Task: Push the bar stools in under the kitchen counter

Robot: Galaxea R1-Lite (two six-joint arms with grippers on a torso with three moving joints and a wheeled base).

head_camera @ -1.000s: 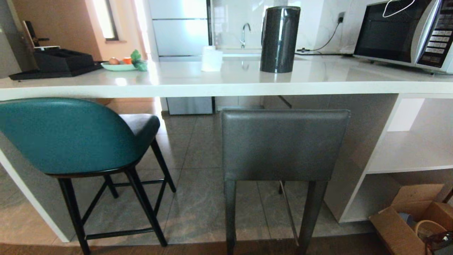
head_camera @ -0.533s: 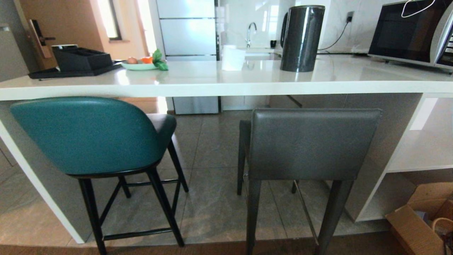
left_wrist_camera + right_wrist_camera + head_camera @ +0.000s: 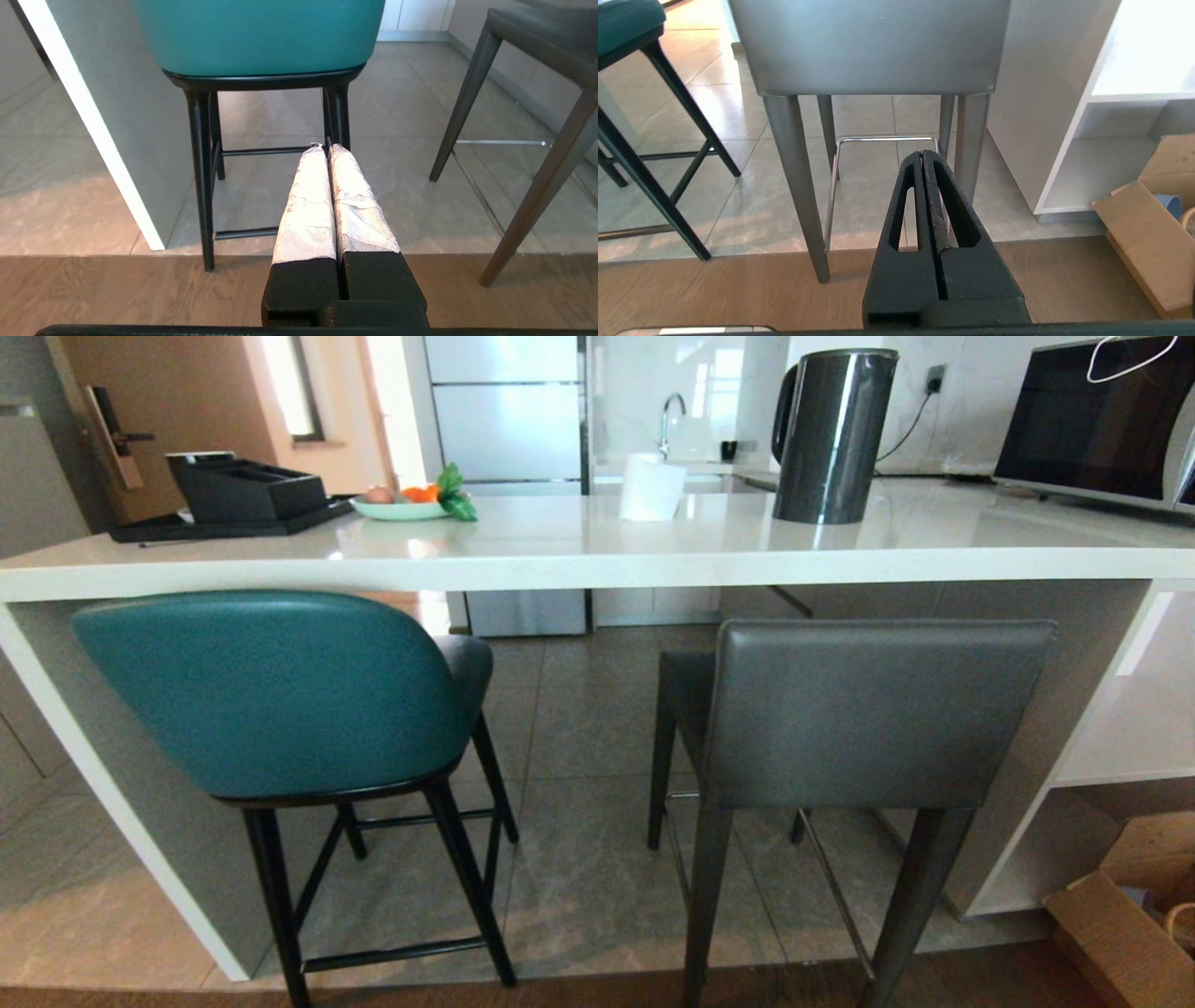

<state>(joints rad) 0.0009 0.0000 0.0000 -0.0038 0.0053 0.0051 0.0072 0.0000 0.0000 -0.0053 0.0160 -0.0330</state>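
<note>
Two bar stools stood at the kitchen counter (image 3: 597, 565), backs toward the camera. The teal stool (image 3: 280, 695) was on the left beside the white side panel (image 3: 121, 821); the grey stool (image 3: 878, 714) stood to its right, near the open shelves (image 3: 1120, 747). Both seats seemed partly under the slab. The left gripper (image 3: 325, 151) (fingers wrapped in pale tape) and the right gripper (image 3: 922, 156) each hung low behind a stool, fingers pressed together, holding nothing.

In your head view, neither arm appears; the microwave (image 3: 1097, 415) and cardboard box (image 3: 1125, 919) are cut by the right edge, and the grey stool (image 3: 878, 714) legs by the bottom edge
</note>
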